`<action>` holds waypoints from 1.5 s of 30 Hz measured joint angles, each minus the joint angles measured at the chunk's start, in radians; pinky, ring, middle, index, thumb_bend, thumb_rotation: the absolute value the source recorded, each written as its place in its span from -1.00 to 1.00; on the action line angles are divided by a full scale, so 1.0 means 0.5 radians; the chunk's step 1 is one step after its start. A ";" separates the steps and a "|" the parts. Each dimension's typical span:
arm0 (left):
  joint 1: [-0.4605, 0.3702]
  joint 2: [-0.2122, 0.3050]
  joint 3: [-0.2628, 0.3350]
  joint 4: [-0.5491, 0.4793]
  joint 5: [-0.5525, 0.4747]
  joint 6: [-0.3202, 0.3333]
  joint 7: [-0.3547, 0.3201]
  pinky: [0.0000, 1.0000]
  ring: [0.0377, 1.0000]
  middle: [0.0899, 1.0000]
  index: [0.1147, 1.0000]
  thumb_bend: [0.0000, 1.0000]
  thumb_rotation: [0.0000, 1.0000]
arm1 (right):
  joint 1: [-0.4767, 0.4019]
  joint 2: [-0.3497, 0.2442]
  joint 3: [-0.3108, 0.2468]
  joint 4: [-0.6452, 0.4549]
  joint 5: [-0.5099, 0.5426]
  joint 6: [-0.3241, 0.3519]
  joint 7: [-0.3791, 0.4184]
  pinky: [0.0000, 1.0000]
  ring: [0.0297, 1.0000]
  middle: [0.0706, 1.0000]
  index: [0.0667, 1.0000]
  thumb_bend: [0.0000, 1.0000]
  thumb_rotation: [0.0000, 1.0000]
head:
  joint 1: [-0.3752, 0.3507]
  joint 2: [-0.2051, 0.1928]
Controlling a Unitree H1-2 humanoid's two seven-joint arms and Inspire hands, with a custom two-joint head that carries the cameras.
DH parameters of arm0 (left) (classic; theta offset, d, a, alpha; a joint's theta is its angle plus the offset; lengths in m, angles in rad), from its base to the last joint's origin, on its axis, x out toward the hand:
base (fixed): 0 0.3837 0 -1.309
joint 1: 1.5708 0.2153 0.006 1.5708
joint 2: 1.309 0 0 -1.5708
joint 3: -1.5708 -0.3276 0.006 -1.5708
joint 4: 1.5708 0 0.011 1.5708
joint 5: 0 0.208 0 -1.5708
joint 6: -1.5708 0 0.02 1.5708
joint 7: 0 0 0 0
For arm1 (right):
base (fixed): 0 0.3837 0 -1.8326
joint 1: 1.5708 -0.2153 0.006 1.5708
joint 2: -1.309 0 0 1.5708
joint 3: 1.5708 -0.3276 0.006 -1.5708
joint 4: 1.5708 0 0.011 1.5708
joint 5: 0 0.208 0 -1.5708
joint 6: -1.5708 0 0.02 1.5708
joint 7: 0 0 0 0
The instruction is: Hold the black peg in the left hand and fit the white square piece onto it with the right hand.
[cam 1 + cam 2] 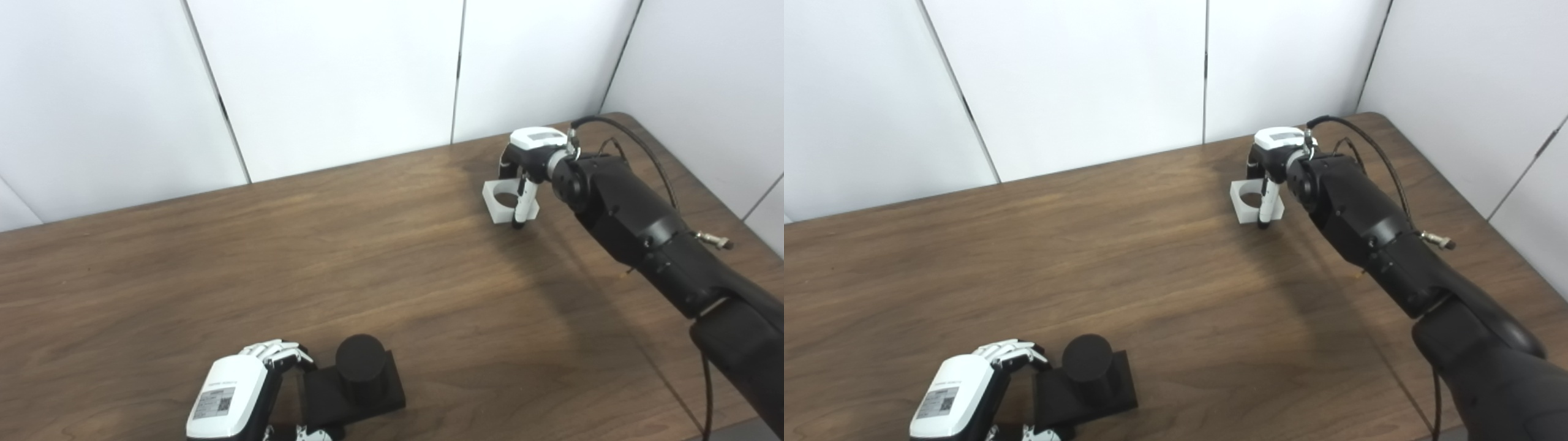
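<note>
The black peg (361,364) is a short upright cylinder on a square black base (392,392) at the near left of the wooden table (380,257). My left hand (236,395) is at the base's left side, with fingers (278,352) curled over its back corner and the thumb at its front edge. The white square piece (493,195), with a round hole, lies far right on the table. My right hand (533,156) is over it, thumb (522,208) down its front face and fingers behind it, closing on it. It is not lifted.
White wall panels (343,79) stand right behind the table's far edge and along its right side. The right arm (643,226) stretches across the table's right part, with a cable (637,144) looping above it.
</note>
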 measured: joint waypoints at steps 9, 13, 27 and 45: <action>-0.012 -0.010 -0.001 0.006 0.007 0.002 -0.002 0.58 0.58 0.45 -0.16 0.04 -0.91 | 0.010 -0.015 0.022 -0.040 0.000 -0.006 0.018 0.09 0.25 0.22 -0.10 0.04 -0.74 | 0.040 0.018; -0.030 -0.019 -0.003 0.024 0.012 0.003 -0.001 0.58 0.57 0.44 -0.16 0.04 -0.91 | 0.022 -0.104 0.101 -0.304 0.016 -0.001 0.301 0.32 0.44 0.36 -0.10 0.04 -0.74 | 0.070 0.031; -0.122 -0.118 -0.028 0.132 0.038 0.015 0.009 0.61 0.59 0.45 -0.16 0.04 -0.91 | -0.070 -0.176 0.130 -1.413 0.104 -0.150 0.960 1.00 0.66 0.50 -0.11 0.04 -0.73 | 0.282 0.184; -0.227 -0.280 -0.152 0.222 0.196 0.166 -0.001 0.62 0.62 0.47 -0.16 0.04 -0.90 | -0.148 -0.019 0.025 -1.897 0.304 -0.194 1.199 1.00 0.62 0.51 -0.11 0.05 -0.73 | 0.586 0.319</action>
